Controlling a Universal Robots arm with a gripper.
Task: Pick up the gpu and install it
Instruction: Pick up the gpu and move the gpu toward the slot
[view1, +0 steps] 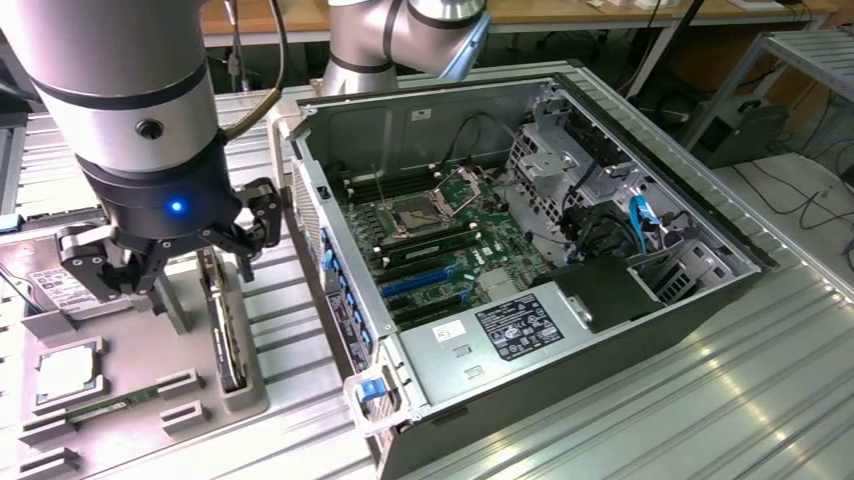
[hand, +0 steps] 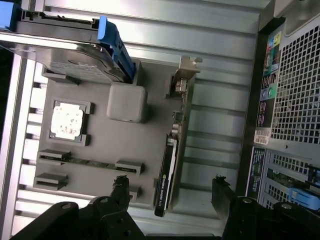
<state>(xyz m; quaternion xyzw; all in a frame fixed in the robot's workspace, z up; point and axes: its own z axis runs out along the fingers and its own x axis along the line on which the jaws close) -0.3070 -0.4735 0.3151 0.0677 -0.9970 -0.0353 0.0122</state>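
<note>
The gpu (view1: 230, 340) stands on edge in a slot of the grey parts holder (view1: 147, 350), to the exterior view's left of the open computer case. In the wrist view the gpu (hand: 169, 167) is a slim dark card with a silvery bracket (hand: 183, 75) at its far end. My gripper (view1: 207, 285) hangs just above the card, open. In the wrist view the gripper (hand: 170, 192) has one finger on each side of the card's near end, not touching it and holding nothing.
The holder (hand: 125, 145) also carries a hard drive (hand: 65, 50) in a blue caddy, a processor (hand: 66, 121) and a memory stick (hand: 85, 162). The open case (view1: 400, 130) lies with its motherboard (view1: 441, 250) facing up. The case's perforated rear panel (hand: 295, 90) is close beside the holder.
</note>
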